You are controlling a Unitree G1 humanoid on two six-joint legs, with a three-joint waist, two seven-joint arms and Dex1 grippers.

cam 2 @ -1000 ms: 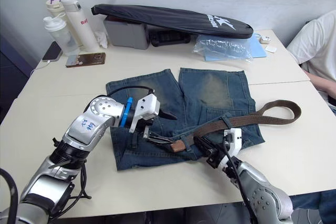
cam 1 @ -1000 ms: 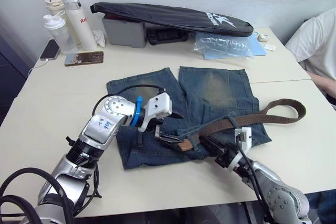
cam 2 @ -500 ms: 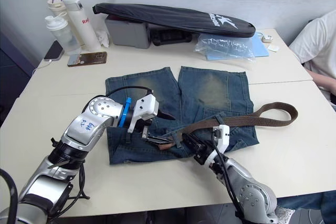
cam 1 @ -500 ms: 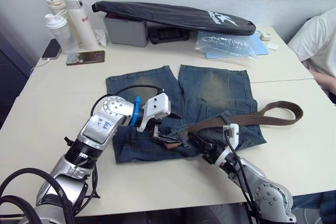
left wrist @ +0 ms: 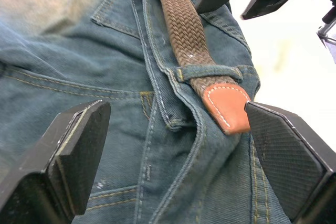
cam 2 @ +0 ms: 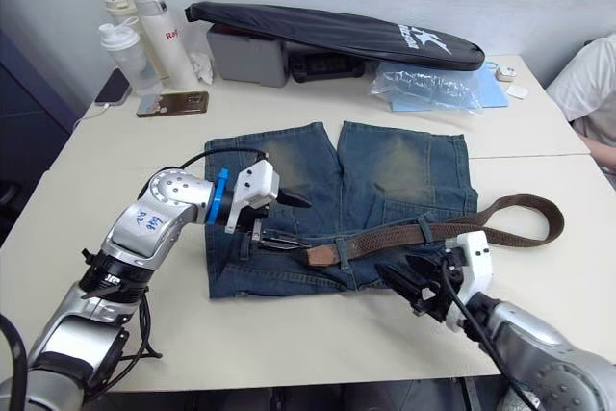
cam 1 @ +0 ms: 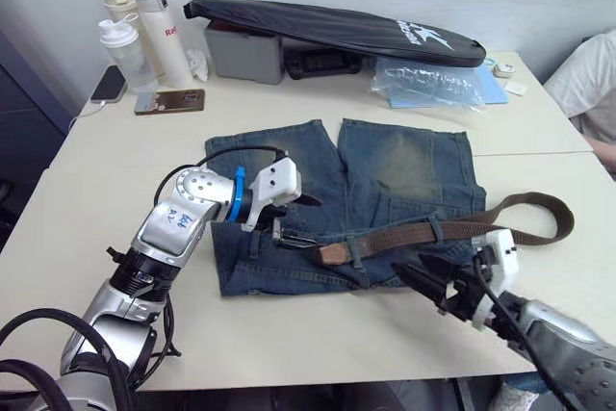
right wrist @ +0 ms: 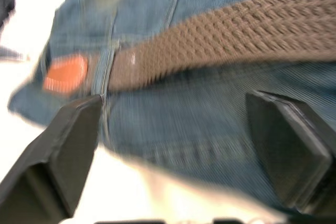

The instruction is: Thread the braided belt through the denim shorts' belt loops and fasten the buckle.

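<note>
While the denim shorts (cam 1: 366, 199) are lying flat on the pale surface (cam 1: 115, 170) with the waistband toward the robot, the braided belt (cam 1: 433, 231) is running along that waistband, passing under at least two belt loops (cam 1: 435, 229), and its tan leather tip (left wrist: 227, 106) is poking out just past one loop in the left wrist view. The rest of the strap is curving into a loose bend off the shorts' right edge and resting on the surface there. The left end effector (cam 1: 292, 219) is hovering over the left part of the waistband, its fingers (left wrist: 73, 156) standing wide apart with the tan tip lying between them and nothing pinched. The right end effector (cam 1: 430, 284) is sitting just below the waistband's lower edge, over bare surface, and its fingers (right wrist: 73, 145) are spreading wide too, gripping nothing, with the woven strap stretching across in front of them. I cannot tell where the buckle is from these views. At the far edge, a long black racket bag (cam 1: 327, 26) is resting across a grey box (cam 1: 245, 53), with a crinkled plastic bag (cam 1: 428, 82) beside it, bottles (cam 1: 140, 31) standing at the left corner, and a phone (cam 1: 169, 101) lying nearby. A person's sleeve (cam 1: 587, 84) is showing at the right edge.
</note>
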